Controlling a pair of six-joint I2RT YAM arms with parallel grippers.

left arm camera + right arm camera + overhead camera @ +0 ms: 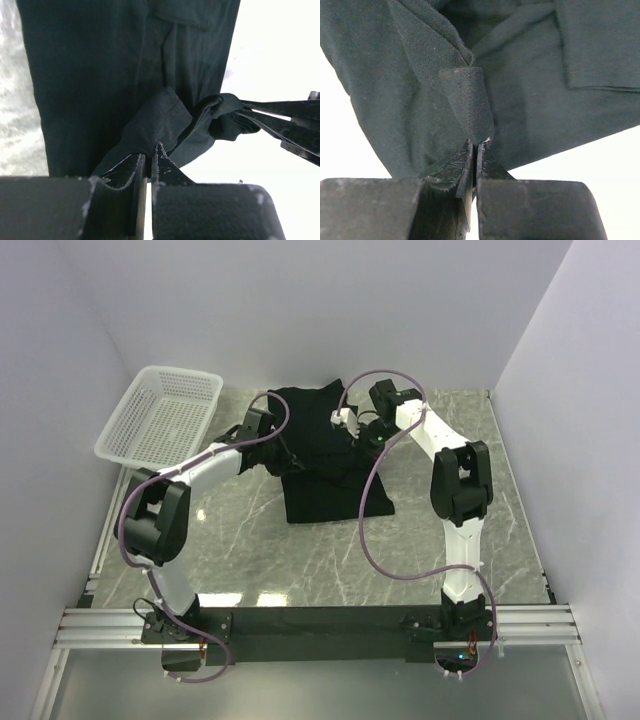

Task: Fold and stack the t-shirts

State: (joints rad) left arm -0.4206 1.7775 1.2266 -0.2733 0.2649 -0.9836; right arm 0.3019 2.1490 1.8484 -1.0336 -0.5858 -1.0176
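Two robot arms are reaching over a grey marbled tabletop (pixel 250 540) and holding a black t-shirt (pixel 310 420) between them. The left end effector (pixel 148 160) is pinching a bunched fold of the black cloth, its jaws closed down to a thin slit with the fabric bulging out just ahead of them. The right end effector (pixel 475 150) is gripping a creased, doubled edge of the same shirt, jaws pressed almost together on it.

From the left wrist camera, the shirt is hanging ahead of the left end effector as a broad dark panel, and a twisted tail of cloth is running off to the right end effector. Below both end effectors, a flat black rectangle of cloth (pixel 335 498) is lying on the tabletop; whether that is a second shirt or the draped lower part of the held one cannot be told. A white mesh basket (pixel 160 415) is sitting well apart, beyond the left end effector's outer side.

The cloth is looking light, limp and thin: it is sagging, creasing and twisting wherever it is unsupported, so it will probably not keep a shape by itself. Pinching at hems, doubled folds or corners, as both grips are doing, is likely the most secure hold, with the two grips spread apart to keep the panel taut.
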